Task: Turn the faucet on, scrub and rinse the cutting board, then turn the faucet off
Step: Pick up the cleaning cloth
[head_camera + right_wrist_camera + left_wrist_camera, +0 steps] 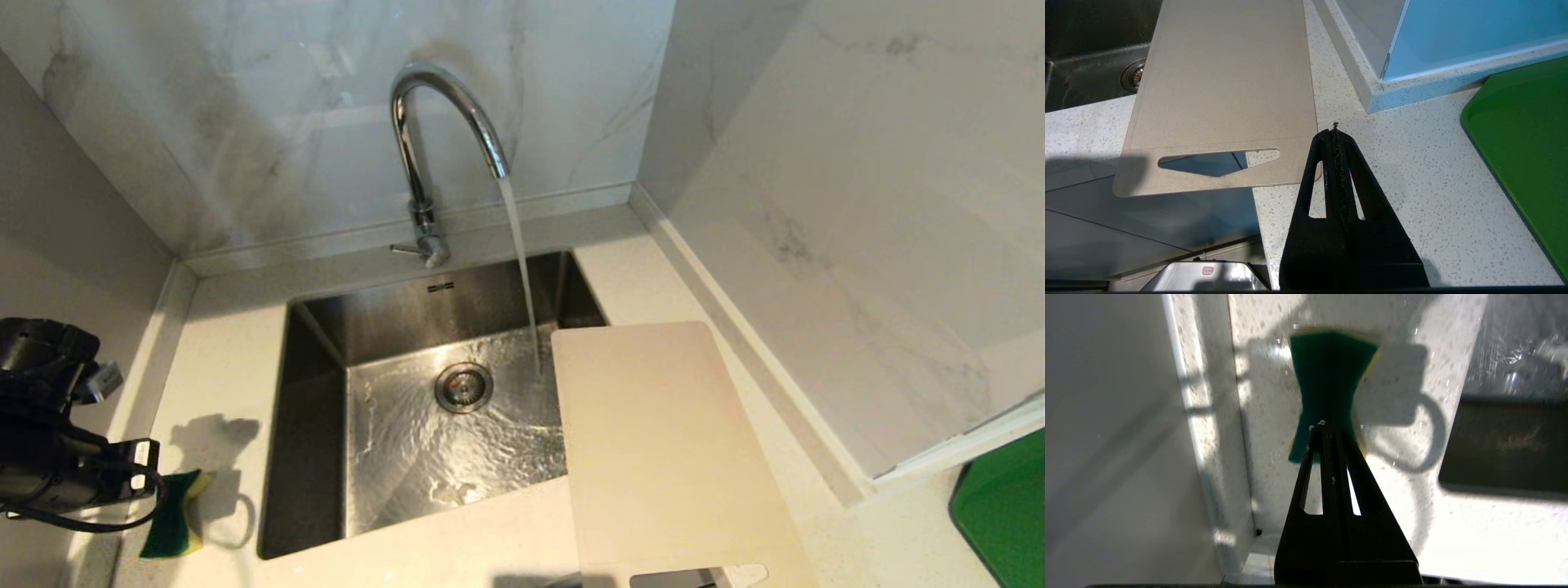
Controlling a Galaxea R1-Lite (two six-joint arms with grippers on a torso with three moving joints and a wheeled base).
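The pale speckled surface (220,343) runs around a steel sink (314,457) set into it, marble wall panels rising behind and to the right. Water sheets across the sink floor around the drain (464,387).

The cutting board (661,449) lies flat at the sink's right edge — its far left corner juts out over the basin, the rest rests on the surface. Its long axis runs from the back wall toward the robot, leaning slightly rightward as it nears. The slot handle (1218,158) is at the near short end, which overhangs the front edge of the surface.

The faucet (420,147) stands upright behind the sink, its arched spout curving to the right. A stream (522,269) falls from it into the basin just left of the board's far corner. The thin lever (406,249) at its base points left.

A bright green tray (1004,510) sits at the far right (only partly in frame).

The left hand (1331,428) is clenched on a green-and-yellow sponge (173,514), pinching its middle, above the surface left of the sink.

The right hand (1335,132) is clenched on nothing — it hovers over the surface just beside the board's near right corner.
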